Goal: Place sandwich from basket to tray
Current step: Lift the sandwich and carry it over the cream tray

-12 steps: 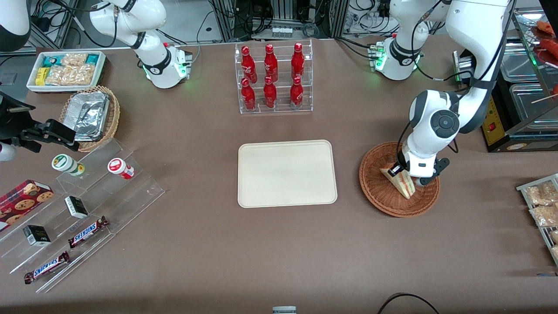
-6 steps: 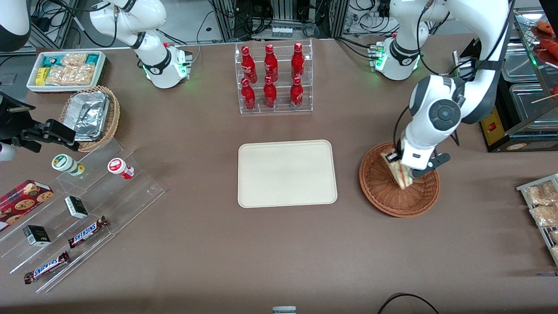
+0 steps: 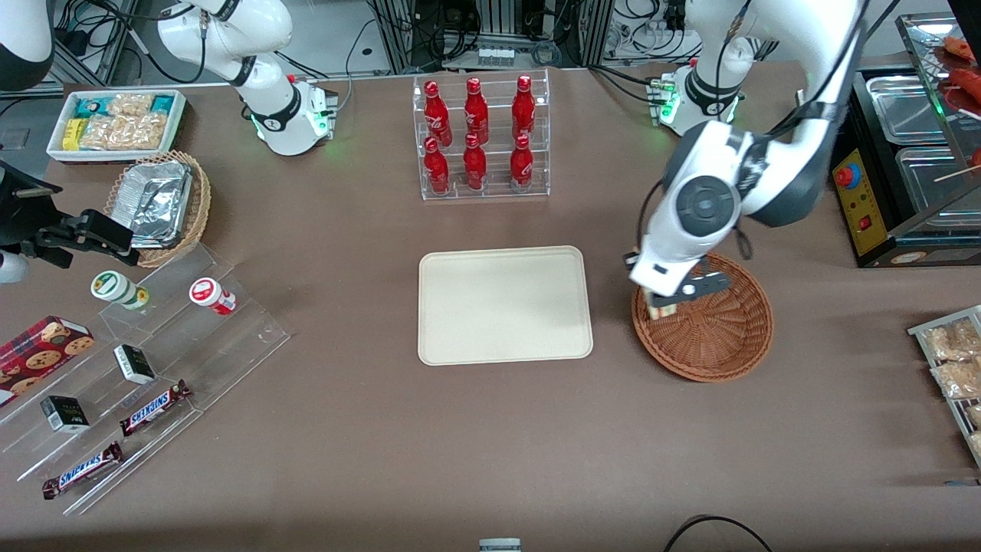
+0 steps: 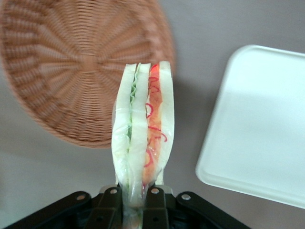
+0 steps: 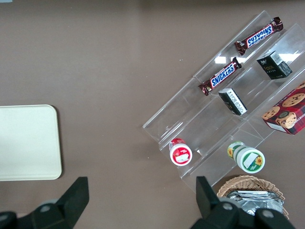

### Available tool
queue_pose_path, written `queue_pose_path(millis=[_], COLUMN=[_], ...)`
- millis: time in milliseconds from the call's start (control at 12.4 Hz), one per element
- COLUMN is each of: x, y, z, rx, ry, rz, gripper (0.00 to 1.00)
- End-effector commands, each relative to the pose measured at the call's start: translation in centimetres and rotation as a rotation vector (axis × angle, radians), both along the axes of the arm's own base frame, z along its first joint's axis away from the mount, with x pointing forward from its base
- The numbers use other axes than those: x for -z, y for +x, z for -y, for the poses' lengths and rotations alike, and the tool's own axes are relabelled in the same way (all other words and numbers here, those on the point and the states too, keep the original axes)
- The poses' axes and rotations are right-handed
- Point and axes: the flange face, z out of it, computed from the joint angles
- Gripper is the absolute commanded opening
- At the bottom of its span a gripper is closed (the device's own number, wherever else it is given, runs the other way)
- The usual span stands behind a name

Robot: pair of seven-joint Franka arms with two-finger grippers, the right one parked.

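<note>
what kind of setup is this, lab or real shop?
Likely a lab mock-up of a snack counter: rack of red bottles, Snickers bars on acrylic steps, cable clutter past the table. The hand holds the sandwich above the basket, near the tray.

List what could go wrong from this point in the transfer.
The gripper pinches only one narrow end of the sandwich, so the soft wedge could slip or sag out. The sandwich hangs above the rim of the basket; it might catch there. The tray has only a low rim, so the sandwich could slide off.
</note>
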Motion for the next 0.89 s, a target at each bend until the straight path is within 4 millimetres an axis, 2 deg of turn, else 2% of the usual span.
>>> queue_pose_path(millis=[0, 81, 242, 323, 645, 806], x=[0.2, 0.3, 1.5, 2.1, 5.7, 7.5], y=[0.7, 0.3, 0.1, -0.6, -2.2, -3.9], z=[5.2, 7.7, 11.5, 13.9, 19.7, 22.7], rx=[0.000, 0.003, -0.030, -0.031, -0.030, -0.026], ry=[-0.006, -0.012, -0.018, -0.027, -0.100, -0.120], rz=[-0.001, 0.008, 0.027, 0.041, 0.102, 0.134], gripper=[0.08, 0.08, 0.08, 0.08, 0.08, 0.08])
